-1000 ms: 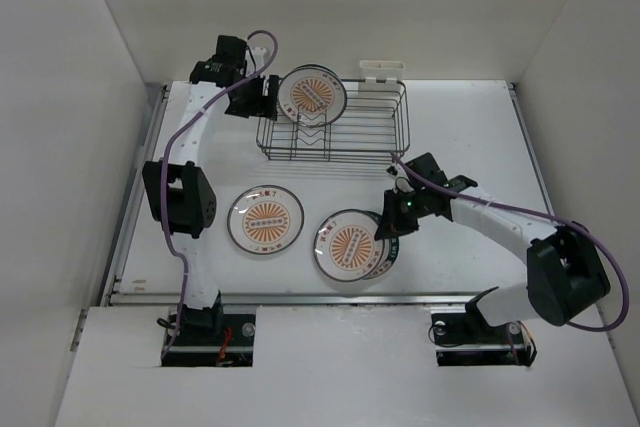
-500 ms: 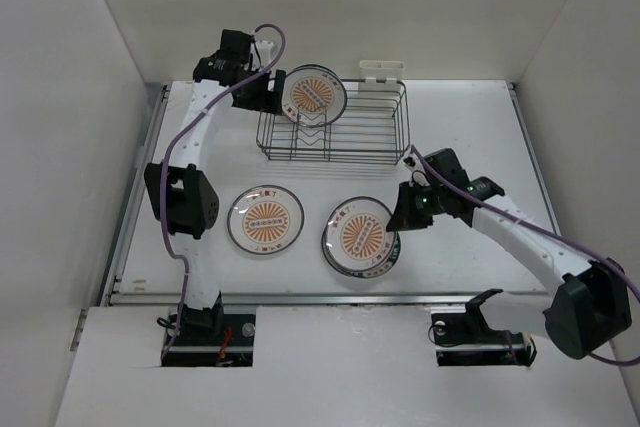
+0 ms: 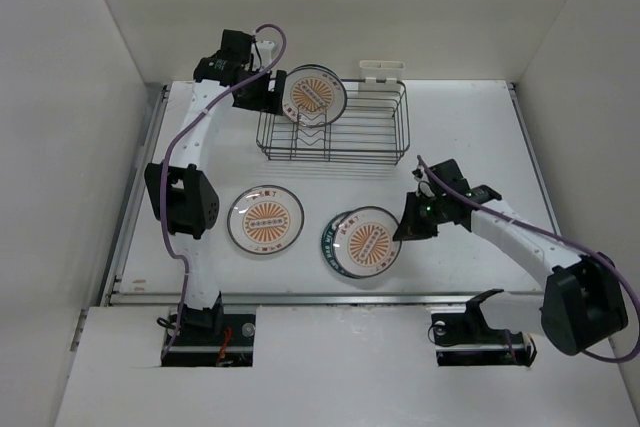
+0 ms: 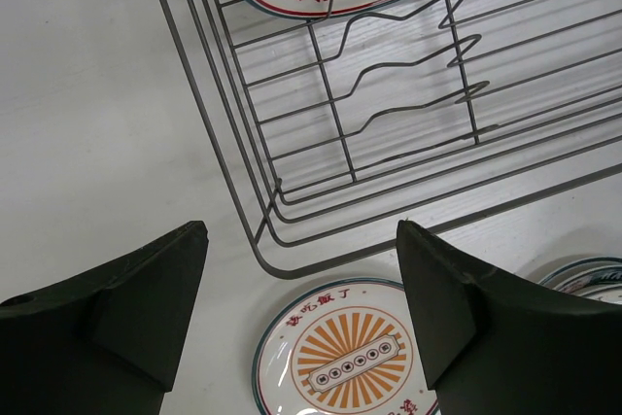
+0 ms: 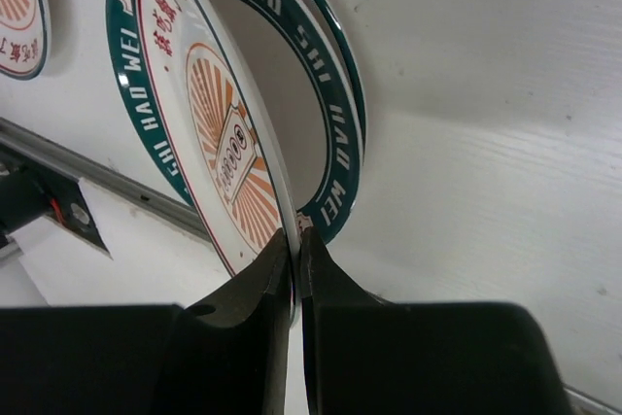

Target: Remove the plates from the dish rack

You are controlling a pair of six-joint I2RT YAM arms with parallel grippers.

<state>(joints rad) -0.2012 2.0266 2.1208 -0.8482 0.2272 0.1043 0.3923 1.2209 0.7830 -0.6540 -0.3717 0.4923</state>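
The plates are spread between the dish rack (image 3: 333,129) and the table in front of it. You have two left to unload and one in hand.

The rack is an open wire basket at the far side of the table. Its V dividers are empty except at the left end, where the racked plates stand on edge, leaning, the front one with its sunburst face to the camera. On the table, a lone plate (image 3: 265,218) lies flat near the left arm. To its right the teal-banded plate (image 3: 336,244) lies flat with the sunburst plate (image 3: 370,242) over it.

Your right gripper (image 5: 296,240) is pinched tight on the rim of that sunburst plate (image 5: 209,133), which tilts up off the teal-banded plate (image 5: 335,114). Whether its far edge touches the lower plate, you cannot tell. Your left gripper (image 4: 301,230) hangs with its jaws spread wide and nothing between them, just beside the racked plates' left edge.

Judge these as glazed ceramic: stiff, fairly heavy for a two-finger pinch, slick and liable to chip. The rim is the only hold, so bite deep and lower gently. Lift each racked plate up clear of the wires before you swing it.

White walls (image 3: 60,97) close in three sides, tight by the left arm. The table (image 3: 470,117) is hard, smooth and white, so plates may slide on it. A metal rail (image 3: 300,297) runs along its near edge, and a small white holder (image 3: 381,69) sits on the rack's far edge.
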